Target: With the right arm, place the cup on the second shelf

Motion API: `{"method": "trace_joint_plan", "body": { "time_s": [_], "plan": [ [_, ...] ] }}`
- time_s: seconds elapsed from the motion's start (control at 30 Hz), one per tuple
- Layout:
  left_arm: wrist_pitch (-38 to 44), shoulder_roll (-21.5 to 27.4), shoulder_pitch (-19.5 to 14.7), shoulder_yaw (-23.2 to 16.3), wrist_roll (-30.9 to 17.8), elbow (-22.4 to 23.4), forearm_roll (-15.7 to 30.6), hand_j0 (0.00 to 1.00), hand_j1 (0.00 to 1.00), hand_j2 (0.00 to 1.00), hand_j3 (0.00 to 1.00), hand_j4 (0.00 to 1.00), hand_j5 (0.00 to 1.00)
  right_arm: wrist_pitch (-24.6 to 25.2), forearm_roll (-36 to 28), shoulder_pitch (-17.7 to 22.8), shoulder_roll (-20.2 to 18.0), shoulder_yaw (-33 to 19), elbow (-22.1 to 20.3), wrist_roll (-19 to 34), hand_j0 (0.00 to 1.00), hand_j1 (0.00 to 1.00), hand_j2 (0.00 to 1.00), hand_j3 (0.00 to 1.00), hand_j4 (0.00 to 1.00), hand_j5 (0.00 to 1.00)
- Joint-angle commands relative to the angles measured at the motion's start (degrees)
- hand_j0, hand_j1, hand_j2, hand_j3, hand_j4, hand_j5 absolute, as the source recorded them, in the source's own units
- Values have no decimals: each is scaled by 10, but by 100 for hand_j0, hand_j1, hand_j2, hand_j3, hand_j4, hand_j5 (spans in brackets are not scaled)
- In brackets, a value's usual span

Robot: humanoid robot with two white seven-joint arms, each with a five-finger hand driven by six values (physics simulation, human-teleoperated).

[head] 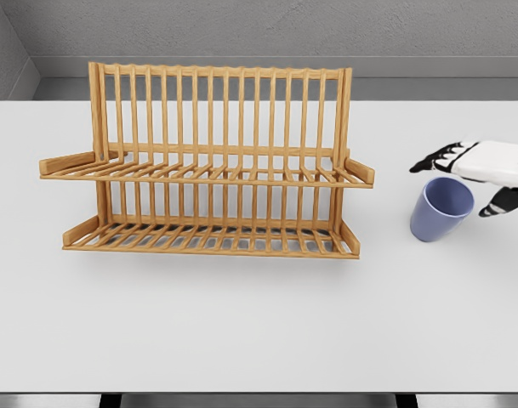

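A blue-violet cup stands upright on the white table, to the right of the wooden rack. The rack has two slatted shelves: an upper one and a lower one; both hold nothing. My right hand comes in from the right edge and hovers just above and behind the cup's rim. Its dark-tipped fingers are spread, with the thumb to the right of the cup. It holds nothing. The left arm does not show.
The rack's right end lies about a cup's width left of the cup. A grey wall runs behind the table's far edge. The table's front edge is at the bottom.
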Motion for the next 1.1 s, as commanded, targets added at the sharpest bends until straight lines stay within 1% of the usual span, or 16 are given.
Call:
{"method": "trace_joint_plan", "body": {
  "time_s": [0.0,0.1,0.27,0.43,0.5,0.53,0.57,0.63,0.7,0.73,0.83,1.0,1.07],
  "plan": [
    [0,0,0,0,1,0,0,100,100,100,100,100,100,1,-2,0,1,12,1,0,100,100,100,100,100,100],
    [0,0,0,0,0,0,-1,100,100,100,100,100,100,1,-2,0,4,24,1,0,100,100,100,100,100,100],
    [0,0,0,0,1,0,-1,100,100,100,100,100,100,3,-2,0,6,26,10,0,100,100,100,100,100,100],
    [0,0,0,0,0,0,0,100,100,100,100,100,100,6,-2,0,8,26,10,0,100,100,100,100,100,100],
    [0,0,0,0,1,0,0,100,100,100,100,100,100,3,-2,0,9,33,9,0,88,88,88,88,88,88],
    [0,0,0,0,1,0,0,100,100,100,100,100,100,2,-2,0,9,34,9,0,78,78,78,78,78,78],
    [0,0,0,0,1,0,0,100,100,100,100,100,100,2,-2,0,9,34,9,0,72,72,72,72,72,72],
    [0,0,0,0,0,0,-1,100,100,100,100,100,100,2,-2,0,9,34,9,0,66,66,66,66,66,66],
    [0,0,0,0,1,0,-1,100,100,100,100,100,100,3,-2,0,9,34,9,0,66,66,66,66,66,66],
    [0,0,0,0,0,0,0,100,100,100,100,100,100,2,-2,0,8,34,9,0,63,63,63,63,63,63],
    [0,0,0,0,0,0,0,100,100,100,100,100,100,2,-1,-3,8,33,8,0,60,60,60,60,60,60],
    [0,0,0,0,1,0,0,100,100,100,100,100,100,1,3,-13,3,26,3,0,60,60,60,60,60,60],
    [0,0,0,0,1,0,-1,100,100,100,100,100,100,1,2,-24,2,26,2,0,60,60,60,60,60,60]
  ]
}}
